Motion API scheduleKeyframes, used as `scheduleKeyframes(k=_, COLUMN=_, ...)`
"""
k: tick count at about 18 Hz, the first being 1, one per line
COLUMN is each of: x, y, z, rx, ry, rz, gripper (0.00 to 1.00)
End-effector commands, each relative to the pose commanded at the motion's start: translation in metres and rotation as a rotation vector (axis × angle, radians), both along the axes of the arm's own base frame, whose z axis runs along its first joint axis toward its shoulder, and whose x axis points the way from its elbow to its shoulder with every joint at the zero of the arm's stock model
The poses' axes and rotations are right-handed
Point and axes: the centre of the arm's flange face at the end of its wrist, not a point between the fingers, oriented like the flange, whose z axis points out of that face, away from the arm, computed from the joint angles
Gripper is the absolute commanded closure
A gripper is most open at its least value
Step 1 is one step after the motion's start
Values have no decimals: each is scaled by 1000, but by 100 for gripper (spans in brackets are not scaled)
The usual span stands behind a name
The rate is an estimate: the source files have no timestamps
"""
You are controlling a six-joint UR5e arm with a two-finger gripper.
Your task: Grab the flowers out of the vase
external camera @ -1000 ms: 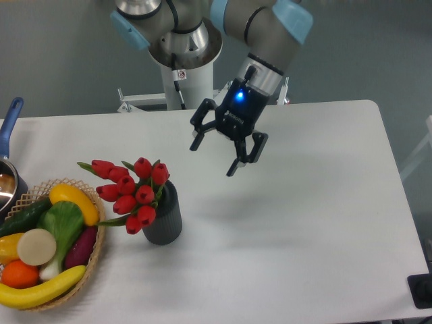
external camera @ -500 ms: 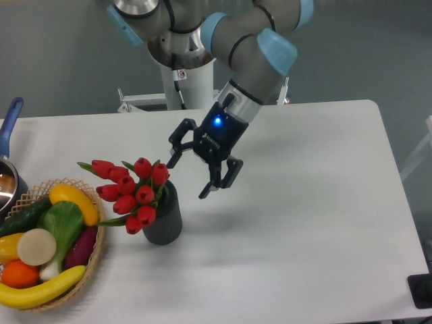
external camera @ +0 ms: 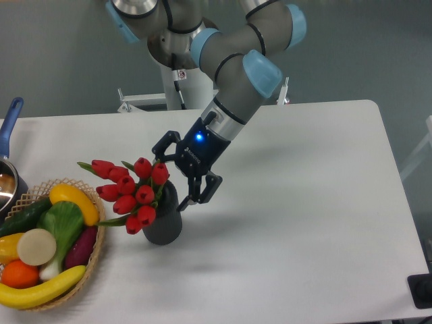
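Since the earlier frames, the end effector has swung from above the middle of the desk down and toward the left edge, and it now sits right beside the flowers, while the flowers, the vase and the basket have not shifted at all. This looks like the closing part of the approach, with the grasp itself not yet made. Its fingers are spread apart and nothing is between them: one dark finger reaches in near the uppermost buds, the other hangs just beside the vase rim on the side away from the basket. Whether either finger already touches a bud or the vase is hard to tell from this angle. The flowers stand in the dark ribbed vase toward the front left corner of the desk, leaning out over the basket of toy fruit that sits at the left edge. The arm reaches down from its base beyond the far edge, elbow bent high, the wrist angled down and to the left with a blue light showing on it. Next, I judge, the fingers need to straddle the bunch below the buds, near the stems, close gently, then lift straight up so the vase does not tip.
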Motion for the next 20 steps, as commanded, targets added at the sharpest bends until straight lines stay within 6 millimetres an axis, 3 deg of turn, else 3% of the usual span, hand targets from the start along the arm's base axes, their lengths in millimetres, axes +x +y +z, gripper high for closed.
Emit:
scheduleKeyframes(k=5, x=1, y=1, z=1, rx=6, ry=-25, rz=10, gripper=0)
scheduleKeyframes(k=11, x=3, y=3, z=4, rx=12, ry=-13, rz=3, gripper=23)
scheduleKeyframes(k=12, x=3, y=3, z=5, rx=16, ry=-8, rz=4, gripper=38)
scheduleKeyframes(k=13, x=4, y=3, z=6, rx=17, ry=-7, rz=4, gripper=43)
scheduleKeyframes(k=20, x=4, y=3, z=6, rx=18, ry=-6, rz=3, gripper=71)
